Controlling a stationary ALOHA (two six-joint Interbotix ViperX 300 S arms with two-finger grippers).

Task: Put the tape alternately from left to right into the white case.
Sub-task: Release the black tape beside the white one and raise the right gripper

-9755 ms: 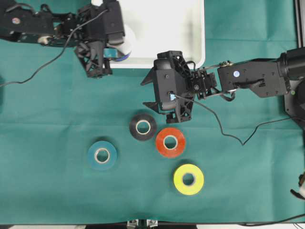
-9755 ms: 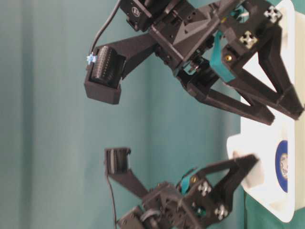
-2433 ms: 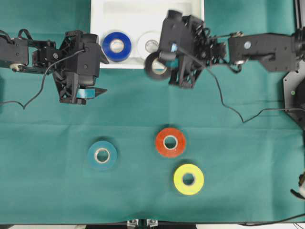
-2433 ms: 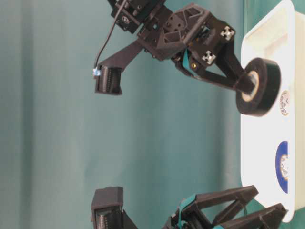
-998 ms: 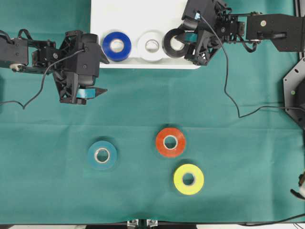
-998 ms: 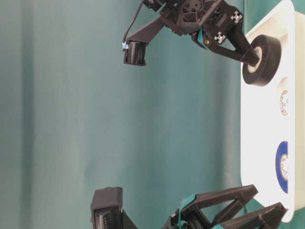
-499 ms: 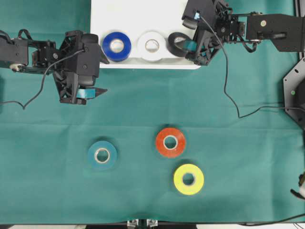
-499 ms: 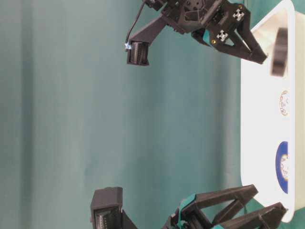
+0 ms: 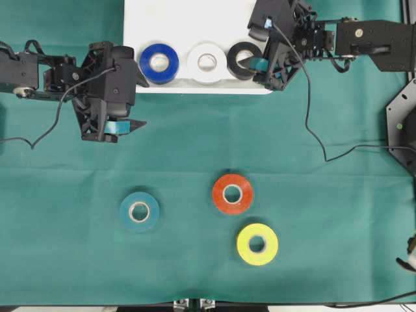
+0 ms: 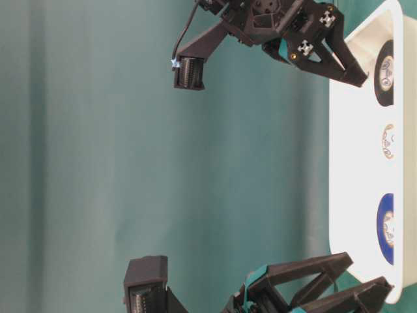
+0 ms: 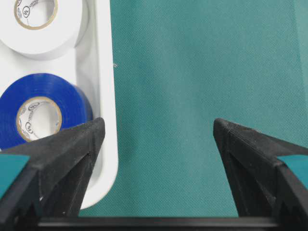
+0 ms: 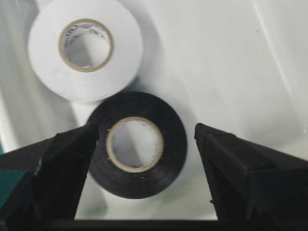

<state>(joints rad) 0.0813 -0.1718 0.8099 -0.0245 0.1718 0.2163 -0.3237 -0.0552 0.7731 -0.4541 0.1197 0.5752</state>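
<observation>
Tape: blue (image 9: 160, 62), white (image 9: 207, 62) and black (image 9: 244, 60) lie flat in a row in the case (image 9: 195, 19), the right gripper (image 9: 259, 63) spread wide above the black roll, holding nothing. Left gripper (image 9: 127, 123), jaws apart and empty, looks due next: teal roll (image 9: 139, 211) lies on its side of the cloth, nearer than red-orange (image 9: 232, 194) or yellow (image 9: 257, 244).

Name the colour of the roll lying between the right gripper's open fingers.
Black, with a pale core: the black roll shows best in the right wrist view.
</observation>
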